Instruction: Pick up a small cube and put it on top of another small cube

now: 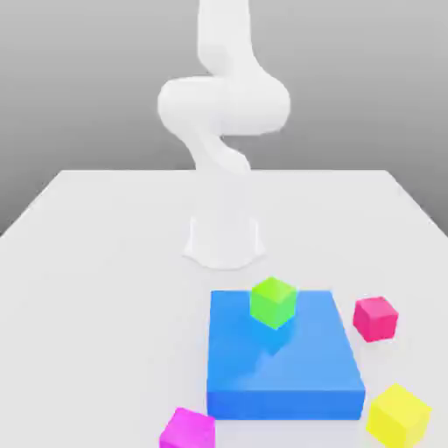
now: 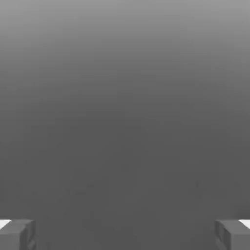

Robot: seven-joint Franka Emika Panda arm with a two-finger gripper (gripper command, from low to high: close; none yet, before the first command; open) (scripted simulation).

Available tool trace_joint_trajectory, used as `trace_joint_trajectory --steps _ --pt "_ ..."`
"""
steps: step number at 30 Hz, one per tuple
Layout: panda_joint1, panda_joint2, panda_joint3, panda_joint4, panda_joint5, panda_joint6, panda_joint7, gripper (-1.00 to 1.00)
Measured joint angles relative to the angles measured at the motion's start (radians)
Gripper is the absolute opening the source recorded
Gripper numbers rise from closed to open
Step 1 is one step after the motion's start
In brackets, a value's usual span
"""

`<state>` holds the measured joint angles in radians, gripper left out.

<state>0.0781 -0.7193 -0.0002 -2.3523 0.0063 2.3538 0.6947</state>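
Observation:
The small cube (image 1: 375, 318), reddish-pink, rests on the white table (image 1: 87, 262) on the exterior view's right, just beside the blue block. Another small cube (image 1: 187, 430), purplish magenta, lies near the front edge toward the exterior view's left, off the blue block's corner. My gripper (image 2: 125, 235) is open: its two grey fingertips (image 2: 17, 234) stand far apart with nothing between them, facing a plain grey backdrop. The white arm (image 1: 223, 105) rises from its base behind the cubes and bends upward.
A flat blue block (image 1: 284, 363) lies in front of the arm's base (image 1: 223, 238), with a green cube (image 1: 273, 302) on its far edge. A yellow cube (image 1: 399, 416) sits at the front on the exterior view's right.

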Motion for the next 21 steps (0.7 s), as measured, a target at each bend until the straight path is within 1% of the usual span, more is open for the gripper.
trace_joint_trajectory --steps 8,15,18,20,21 --pt "0.262 0.295 0.022 -0.182 0.03 0.192 -0.384 0.0" --pt "0.441 0.541 0.087 -0.335 0.046 0.353 -0.699 0.0" --pt "0.504 0.647 0.131 -0.401 0.028 0.423 -0.816 0.0" --pt "0.564 0.718 0.153 -0.442 -0.006 0.469 -0.875 0.0" --pt "0.584 0.754 0.148 -0.449 -0.026 0.496 -0.88 0.0"
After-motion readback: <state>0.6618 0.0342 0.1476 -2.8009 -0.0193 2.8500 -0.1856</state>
